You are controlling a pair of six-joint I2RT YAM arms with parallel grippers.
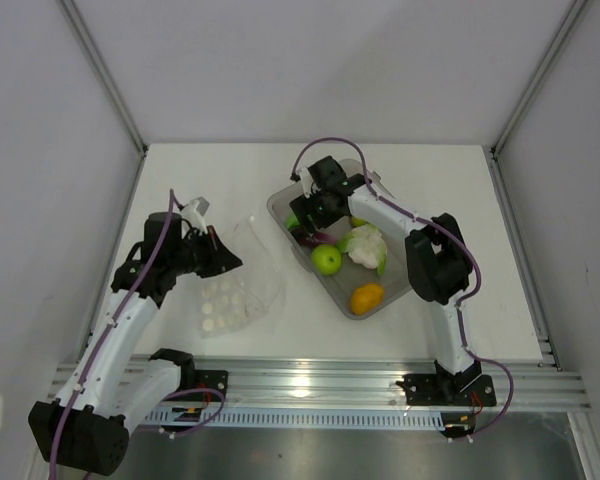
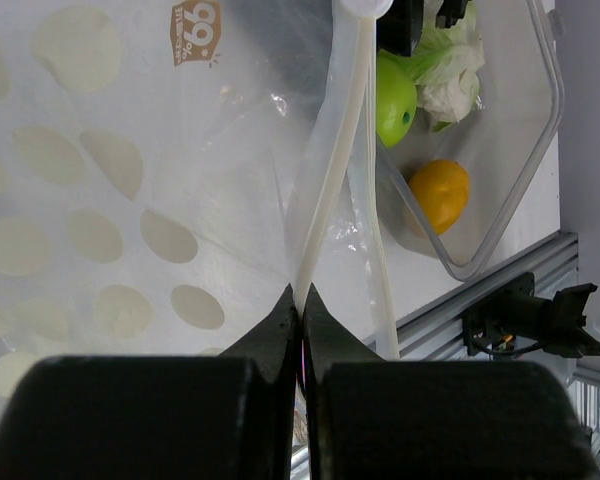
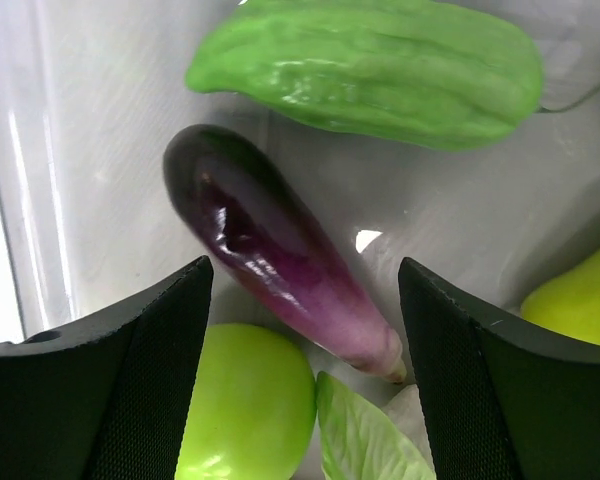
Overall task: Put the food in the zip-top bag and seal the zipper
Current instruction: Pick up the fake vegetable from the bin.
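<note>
**benchrat:** What's the left hand [image 2: 300, 305] doing over on the left of the white counter [image 1: 210, 180]?

**yamfan:** It's pinching the pale press-seal strip [image 2: 332, 170] of the clear crinkly zip-top bag [image 1: 235, 295], shut all the way on it. My guess is it's holding the mouth edge up so there's an opening to drop food into. The bag is lying on the counter just left of the bin. As far as I can tell only its printed pale spots are showing, with no food inside.

**benchrat:** And the right side?

**yamfan:** All the toy produce is sitting in the grey see-through rectangular plastic bin [image 2: 505, 110]. The right hand [image 3: 305, 300] is hanging inside it, spread wide, with its fingers [image 3: 120, 370] straddling the glossy purple eggplant [image 3: 270, 250]. There's a gap on both sides, so it's gripping nothing. The eggplant is lying between the bumpy green cucumber [image 3: 370, 65] and a round green apple [image 3: 245, 400], so I reckon it's going for the one with room around it. The white cauliflower [image 1: 365, 245] and orange citrus [image 1: 366, 297] are sitting nearer the arms.
</note>
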